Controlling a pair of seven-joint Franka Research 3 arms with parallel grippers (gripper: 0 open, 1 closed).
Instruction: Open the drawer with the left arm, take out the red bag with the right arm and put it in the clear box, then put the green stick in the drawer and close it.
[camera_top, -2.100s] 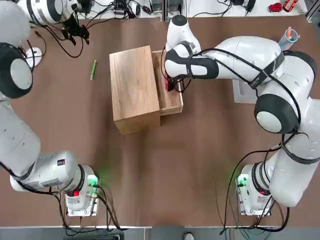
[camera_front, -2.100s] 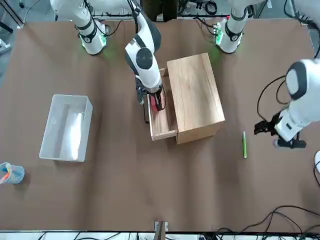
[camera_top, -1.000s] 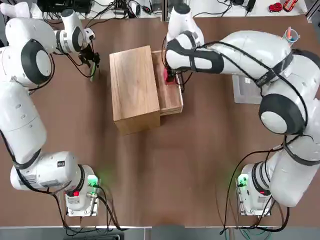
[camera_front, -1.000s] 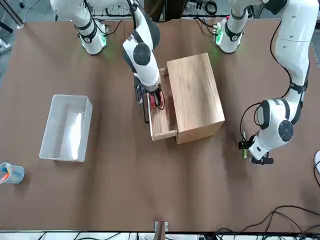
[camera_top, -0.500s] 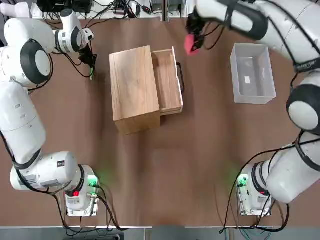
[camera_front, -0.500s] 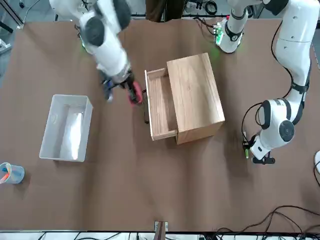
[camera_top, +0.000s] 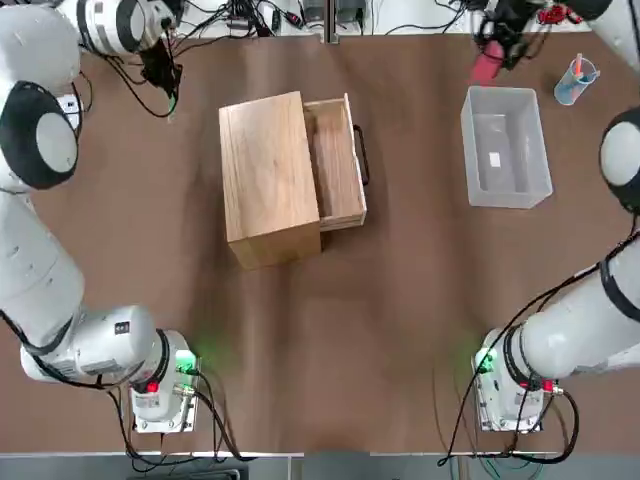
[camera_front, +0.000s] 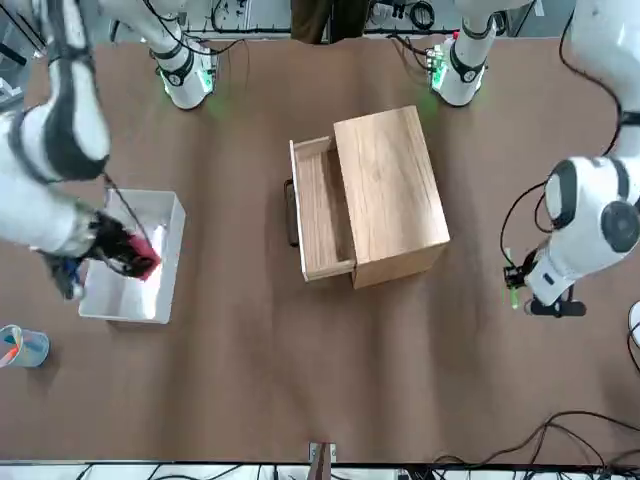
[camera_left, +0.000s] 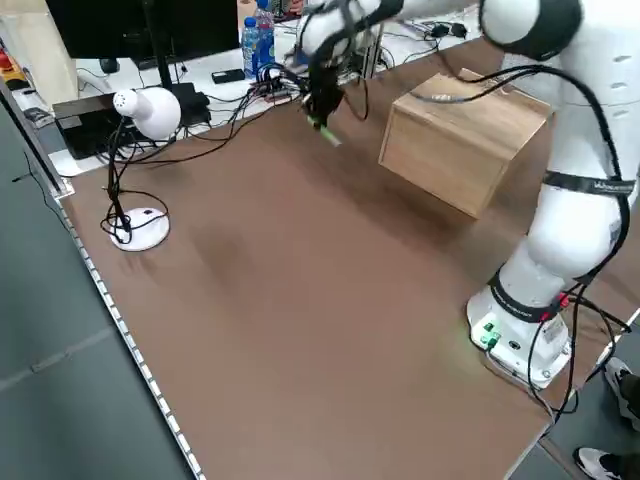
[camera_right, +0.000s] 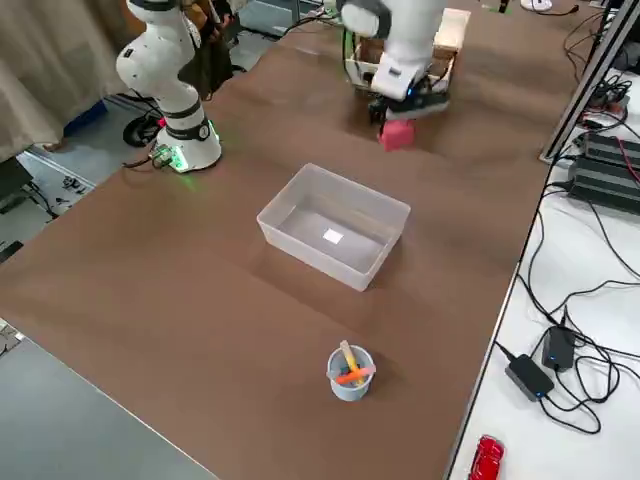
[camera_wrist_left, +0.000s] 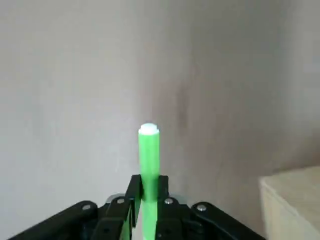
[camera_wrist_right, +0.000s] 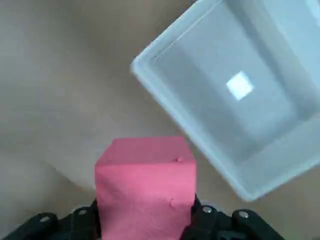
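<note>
Bag (camera_wrist_right: 145, 190) sits clamped between the fingers of the right gripper (camera_wrist_right: 145, 215), which is spread to its width and raised above the table. From that hand, the box (camera_top: 508, 150) lies back toward the robot and slightly rightward, its long axis running mostly toward and away from the robot. Seen from above, the bag is by the box's far rim; its height over it I cannot tell. The right arm is clearly nearer, so the next move likely needs a short shift inward before release; letting go early could drop the bag outside.

Left gripper (camera_wrist_left: 150, 185) is closed narrow on the stick (camera_wrist_left: 149, 157), one end poking past its fingertips. From there, the open drawer (camera_top: 335, 160) lies rightward, beyond the wooden housing (camera_top: 265, 170), a longer reach over it.
</note>
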